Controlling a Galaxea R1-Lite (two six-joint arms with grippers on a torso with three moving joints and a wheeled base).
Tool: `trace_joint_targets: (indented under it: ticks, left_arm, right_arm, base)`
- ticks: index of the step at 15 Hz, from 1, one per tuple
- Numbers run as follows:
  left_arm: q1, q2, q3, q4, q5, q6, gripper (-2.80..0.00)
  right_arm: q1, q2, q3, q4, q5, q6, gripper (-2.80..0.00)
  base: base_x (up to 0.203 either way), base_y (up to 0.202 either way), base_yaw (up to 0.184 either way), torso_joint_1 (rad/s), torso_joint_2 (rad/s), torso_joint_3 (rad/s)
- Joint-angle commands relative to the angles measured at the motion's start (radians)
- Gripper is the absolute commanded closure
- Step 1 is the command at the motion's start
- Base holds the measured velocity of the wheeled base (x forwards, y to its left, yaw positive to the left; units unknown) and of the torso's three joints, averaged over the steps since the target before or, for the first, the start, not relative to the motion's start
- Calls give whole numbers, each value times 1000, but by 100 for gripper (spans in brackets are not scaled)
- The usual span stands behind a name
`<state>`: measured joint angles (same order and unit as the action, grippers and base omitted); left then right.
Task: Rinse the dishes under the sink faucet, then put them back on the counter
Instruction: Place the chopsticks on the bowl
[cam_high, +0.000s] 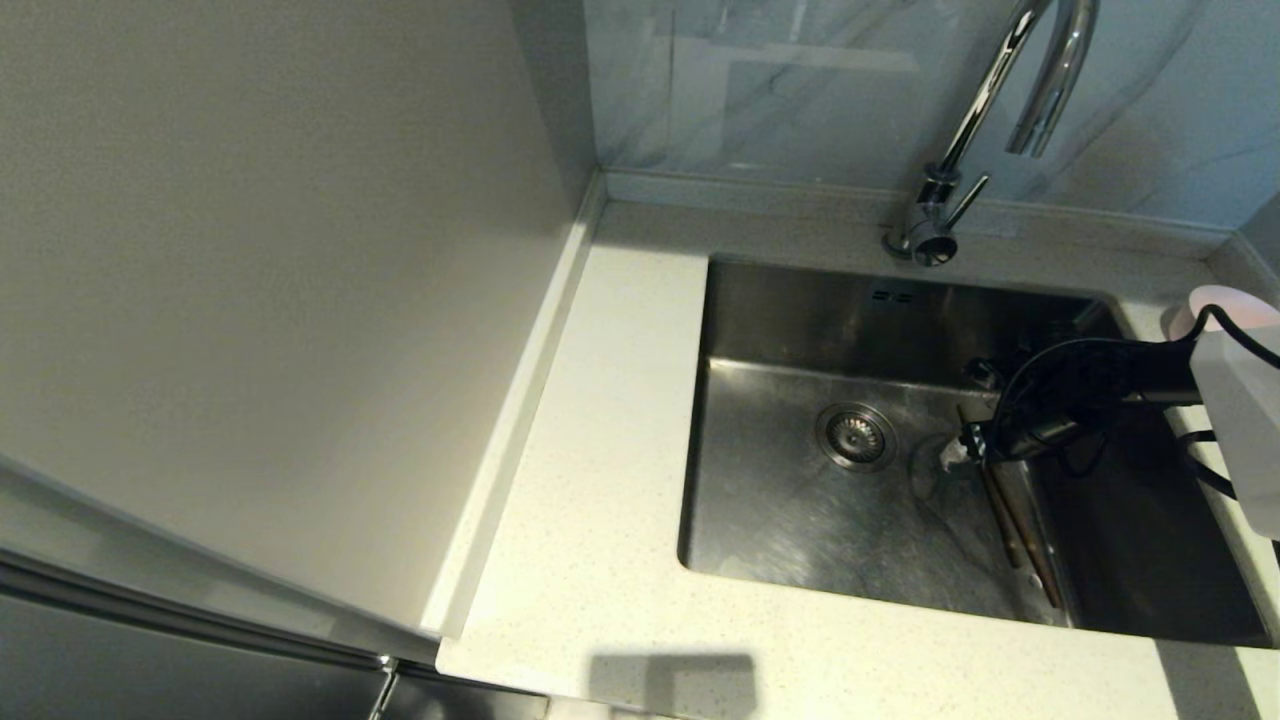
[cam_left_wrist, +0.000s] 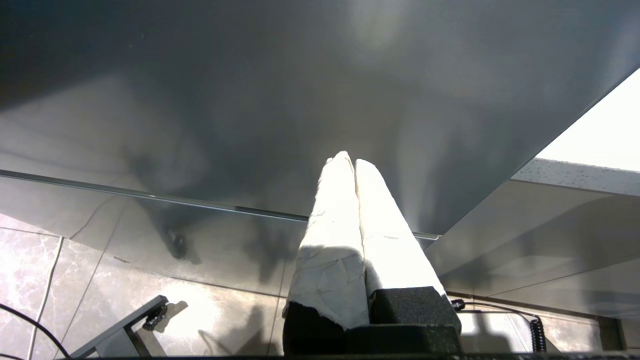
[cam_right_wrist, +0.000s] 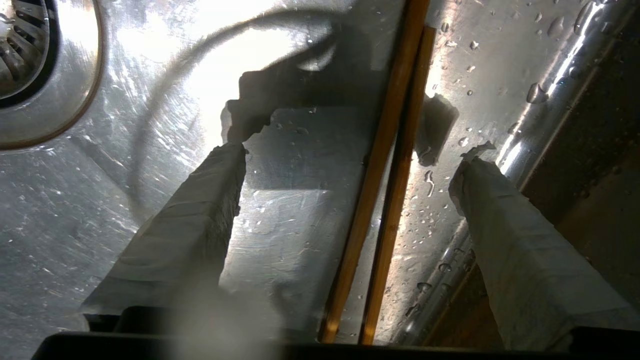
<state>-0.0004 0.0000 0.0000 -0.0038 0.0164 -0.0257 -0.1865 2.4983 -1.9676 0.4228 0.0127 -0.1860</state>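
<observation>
Chopsticks are seen in the head view flat on the sink floor by its right wall; the right gripper is lowered over their far ends. Left wrist view: left gripper is parked below the counter, fingers pressed together, nothing held. Right wrist view: jaws are spread wide, both sticks bracketed, untouched. Risk judged: thin, wet sticks could be rolled apart on closing, so only one gets pinched.

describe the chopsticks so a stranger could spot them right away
Look into the steel sink, right of the round drain. Two thin brown wooden chopsticks lie side by side on its floor, between the open fingers of the right tool: the only wooden things there.
</observation>
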Motion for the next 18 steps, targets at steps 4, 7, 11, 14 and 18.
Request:
trace_joint_targets:
  ticks: [4,7,11,14,18]
  left_arm:
    - [0,-3,0,-1,0,0,0]
    - [0,-3,0,-1,0,0,0]
    - [0,-3,0,-1,0,0,0]
    - [0,-3,0,-1,0,0,0]
    - [0,-3,0,-1,0,0,0]
  right_arm:
    - [-24,13,0,2,1,-1,-280]
    - [-28,20,4,2,2,-2,-280]
    - [-27,26,1,2,1,-3,-280]
    - [-25,36,0,2,0,-4,-280]
    - [-25,42,1,2,0,-7,0]
  base:
    - [0,0,0,0,0,0]
    - [0,0,0,0,0,0]
    - [0,0,0,0,0,0]
    - [0,0,0,0,0,0]
    - [0,0,0,0,0,0]
